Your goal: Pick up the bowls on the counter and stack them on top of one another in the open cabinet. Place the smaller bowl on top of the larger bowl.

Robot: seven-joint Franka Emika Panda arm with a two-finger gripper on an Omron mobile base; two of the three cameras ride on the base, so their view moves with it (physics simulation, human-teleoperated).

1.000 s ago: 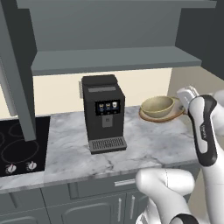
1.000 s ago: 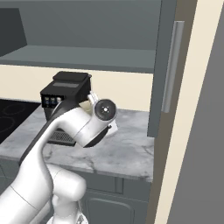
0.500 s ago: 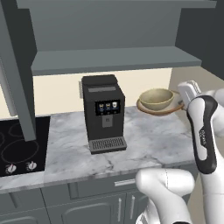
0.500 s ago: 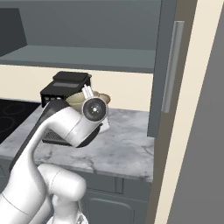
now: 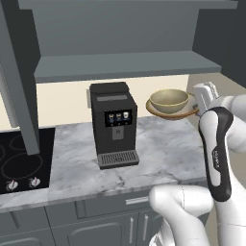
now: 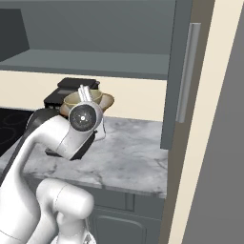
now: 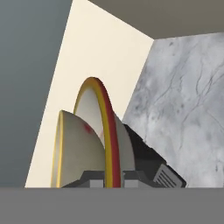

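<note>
From my end I count two bowls: one smaller bowl (image 5: 169,100) and one larger bowl (image 5: 158,111). One coffee machine (image 5: 113,124) on one counter (image 5: 163,151), one stovetop (image 5: 21,163) with two knobs, one open cabinet (image 5: 120,65) with a single shelf.

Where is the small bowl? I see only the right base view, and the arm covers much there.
Observer: In the left base view, the smaller bowl sits inside the larger bowl.
Operator: Are they resting on the counter?
Observer: No, both are lifted above the counter, right of the coffee machine.
Operator: How are they held?
Observer: The hand view shows the gripper shut on the larger bowl's rim.
</note>
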